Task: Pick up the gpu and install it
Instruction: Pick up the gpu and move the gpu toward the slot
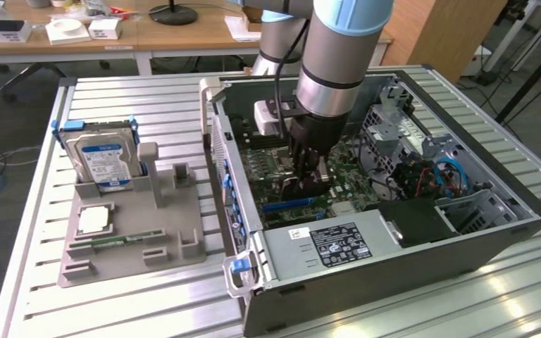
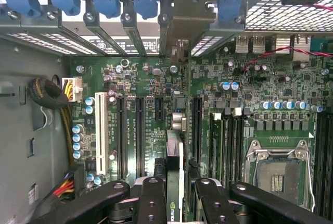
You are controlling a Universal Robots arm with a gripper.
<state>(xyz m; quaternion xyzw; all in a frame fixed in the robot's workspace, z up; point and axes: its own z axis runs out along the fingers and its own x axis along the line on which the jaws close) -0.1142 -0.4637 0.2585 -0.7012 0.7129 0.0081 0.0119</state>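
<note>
Gripper (image 2: 175,182) clamped on the gpu (image 2: 176,140), which stands on edge inside the open computer case (image 1: 280,296) over the motherboard (image 2: 270,94) slots; likely so its connector edge meets 1 slot squarely.

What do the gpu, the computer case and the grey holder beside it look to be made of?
gpu: dark smooth edge with a printed logo, probably plastic over circuit board.
Computer case: dark matte painted sheet metal, with folded edges and punched vents.
Grey holder: matte plastic, moulded or printed by its look.
</note>
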